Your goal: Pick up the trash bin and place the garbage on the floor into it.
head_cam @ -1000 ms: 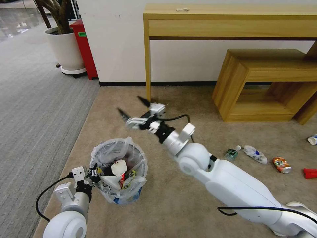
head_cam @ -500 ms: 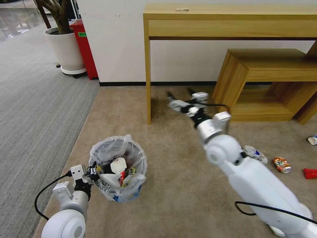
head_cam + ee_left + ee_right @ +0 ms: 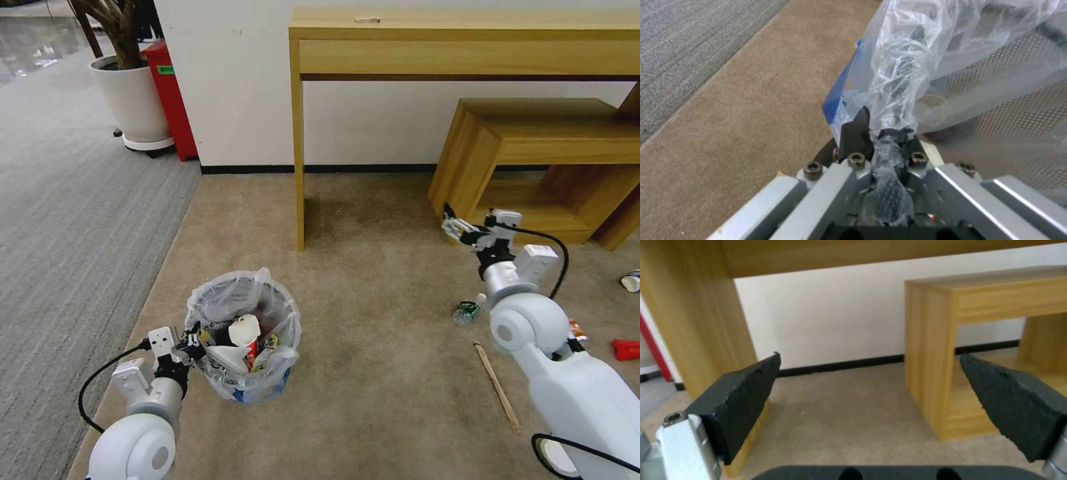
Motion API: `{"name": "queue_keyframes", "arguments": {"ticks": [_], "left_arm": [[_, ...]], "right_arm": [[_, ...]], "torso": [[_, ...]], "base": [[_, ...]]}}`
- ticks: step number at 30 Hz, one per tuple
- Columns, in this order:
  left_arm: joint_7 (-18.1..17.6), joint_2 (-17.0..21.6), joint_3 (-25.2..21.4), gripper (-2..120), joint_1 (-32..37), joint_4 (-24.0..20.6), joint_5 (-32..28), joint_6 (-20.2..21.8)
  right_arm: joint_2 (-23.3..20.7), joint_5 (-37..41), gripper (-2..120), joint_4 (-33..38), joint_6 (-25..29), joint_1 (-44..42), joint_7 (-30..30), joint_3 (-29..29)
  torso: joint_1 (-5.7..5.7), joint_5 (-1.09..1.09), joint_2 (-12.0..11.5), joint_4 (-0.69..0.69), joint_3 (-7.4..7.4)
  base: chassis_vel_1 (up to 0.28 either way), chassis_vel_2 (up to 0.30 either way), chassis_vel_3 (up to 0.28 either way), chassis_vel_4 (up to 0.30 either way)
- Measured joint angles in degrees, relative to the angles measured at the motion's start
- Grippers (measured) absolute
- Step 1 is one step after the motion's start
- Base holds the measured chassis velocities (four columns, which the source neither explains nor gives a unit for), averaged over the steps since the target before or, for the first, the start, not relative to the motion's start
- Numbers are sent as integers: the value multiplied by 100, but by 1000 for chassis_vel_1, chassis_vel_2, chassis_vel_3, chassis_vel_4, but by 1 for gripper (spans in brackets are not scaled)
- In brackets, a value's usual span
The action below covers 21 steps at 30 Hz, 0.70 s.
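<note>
Between the jaws of the left gripper [image 3: 189, 346], a fold of the trash bin's clear plastic liner is clamped; the left wrist view shows the twisted liner [image 3: 898, 100] running straight into the closed jaws, with the bin's perforated wall [image 3: 1018, 110] on one side of them and a blue patch low on the bin on the other. The bin stands upright on the beige carpet [image 3: 360, 373], directly ahead of the left jaws, and holds mixed litter, including a white item and a red-and-white carton. The grey ribbed carpet [image 3: 73, 227] lies beyond the beige carpet's edge on the left arm's side.

The right gripper [image 3: 455, 227] is raised above the carpet with its jaws wide apart and nothing between them. In the right wrist view, both dark pads [image 3: 740, 403] frame open space: a leg of the tall wooden table [image 3: 698, 323] stands beyond one jaw, and the low wooden bench [image 3: 933, 350] stands beyond the other, with white wall and black skirting between them.

Behind and below the right jaws, near the arm's wrist and elbow, garbage remains on the carpet:
- a crushed plastic bottle with a green label [image 3: 467, 311], close beside the arm
- a wooden stick [image 3: 497, 387], lying flat
- a red wrapper [image 3: 627, 349]
- a blue-white cup [image 3: 630, 281]
</note>
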Motion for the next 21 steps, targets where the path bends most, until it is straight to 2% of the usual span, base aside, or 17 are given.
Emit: {"name": "queue_keyframes", "arguments": {"ticks": [2, 6, 15, 21], "left_arm": [[27, 15, 6, 1, -27, 14, 8, 1], [65, 3, 2, 1, -27, 20, 60, 1], [168, -52, -39, 1, -20, 35, 251, 111], [400, -53, -97, 1, 12, 37, 452, 176]], "right_arm": [[0, -20, 100, -12, 114, -283, -97, 271], [17, -152, 100, -63, 330, -584, -258, 423], [89, -273, 100, -127, 512, -985, -413, 624], [155, -390, 96, -226, 591, -1109, -475, 687]], "torso": [[0, -1, 1, -1, 0], [0, 0, 0, -1, 0], [0, 0, 0, -1, 0], [0, -1, 0, -1, 0]], "base": [[0, 0, 0, 0], [0, 0, 0, 0], [0, 0, 0, 0], [0, 0, 0, 0]]}}
